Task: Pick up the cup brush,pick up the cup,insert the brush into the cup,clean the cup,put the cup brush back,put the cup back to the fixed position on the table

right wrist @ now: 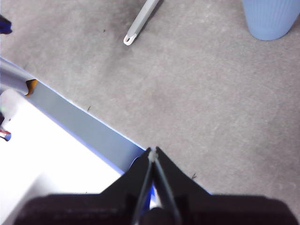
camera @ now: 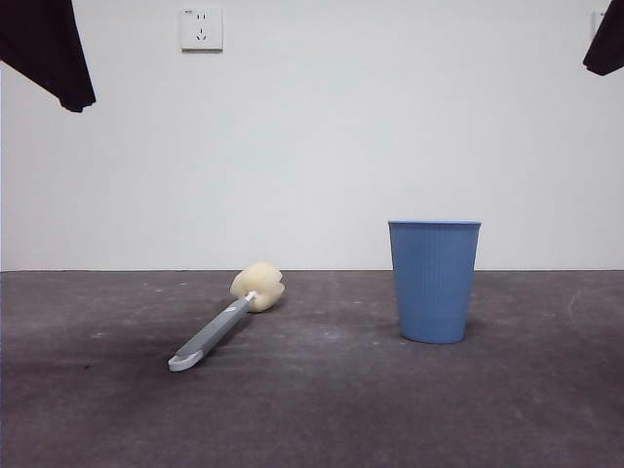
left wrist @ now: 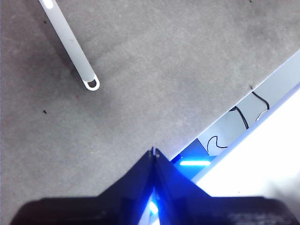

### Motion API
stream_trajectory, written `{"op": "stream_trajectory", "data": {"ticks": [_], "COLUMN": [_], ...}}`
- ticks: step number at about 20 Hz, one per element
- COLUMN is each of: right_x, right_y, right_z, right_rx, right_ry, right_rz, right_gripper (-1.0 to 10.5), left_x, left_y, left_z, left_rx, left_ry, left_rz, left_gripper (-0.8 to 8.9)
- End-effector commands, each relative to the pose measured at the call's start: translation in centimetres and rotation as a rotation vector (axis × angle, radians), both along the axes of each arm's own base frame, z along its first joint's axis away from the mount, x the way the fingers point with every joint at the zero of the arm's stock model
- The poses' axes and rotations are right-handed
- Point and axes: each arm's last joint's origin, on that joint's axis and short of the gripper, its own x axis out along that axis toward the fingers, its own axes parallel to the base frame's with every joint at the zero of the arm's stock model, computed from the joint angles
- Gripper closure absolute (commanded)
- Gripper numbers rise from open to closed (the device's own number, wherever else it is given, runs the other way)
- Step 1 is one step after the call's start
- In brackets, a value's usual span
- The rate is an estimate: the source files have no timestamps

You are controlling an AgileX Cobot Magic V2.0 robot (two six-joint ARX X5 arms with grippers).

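The cup brush point(camera: 219, 327) lies flat on the table point(camera: 312, 409), left of centre, its cream-yellow sponge head point(camera: 257, 287) pointing away and its white tip near the front. Its handle also shows in the left wrist view point(left wrist: 70, 44) and the right wrist view point(right wrist: 140, 21). The blue ribbed cup point(camera: 434, 281) stands upright right of centre; its base shows in the right wrist view point(right wrist: 271, 18). My left gripper point(left wrist: 153, 152) is shut and empty, high above the table's front edge. My right gripper point(right wrist: 153, 152) is shut and empty, also high near that edge.
A white wall with a power socket point(camera: 201, 29) stands behind the table. Both arms show only as black tips at the top corners of the front view. The table's front edge, with a pale strip and cables, shows in both wrist views point(left wrist: 248, 117).
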Motion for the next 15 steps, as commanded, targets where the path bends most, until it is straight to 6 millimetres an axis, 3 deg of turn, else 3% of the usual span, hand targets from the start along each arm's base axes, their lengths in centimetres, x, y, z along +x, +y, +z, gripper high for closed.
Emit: {"op": "stream_trajectory", "data": {"ticks": [1, 9, 12, 15], "right_x": [0.0, 0.0, 0.0, 0.0], "right_y": [0.0, 0.0, 0.0, 0.0], "right_z": [0.0, 0.0, 0.0, 0.0], "right_rx": [0.002, 0.002, 0.003, 0.003], "right_ry": [0.003, 0.003, 0.003, 0.002], "right_rz": [-0.008, -0.008, -0.008, -0.008], "right_gripper": [9.5, 9.5, 9.5, 9.5], "left_x": [0.1, 0.8, 1.1, 0.8], "left_y": [-0.1, -0.6, 0.9, 4.0], "left_z": [-0.1, 0.6, 2.4, 5.7], "left_rx": [-0.002, -0.073, -0.059, -0.163], "left_ry": [-0.014, -0.110, -0.353, -0.701], "left_rz": [-0.010, -0.011, 0.043, 0.117], "left_gripper": [8.17, 8.17, 8.17, 8.17]}}
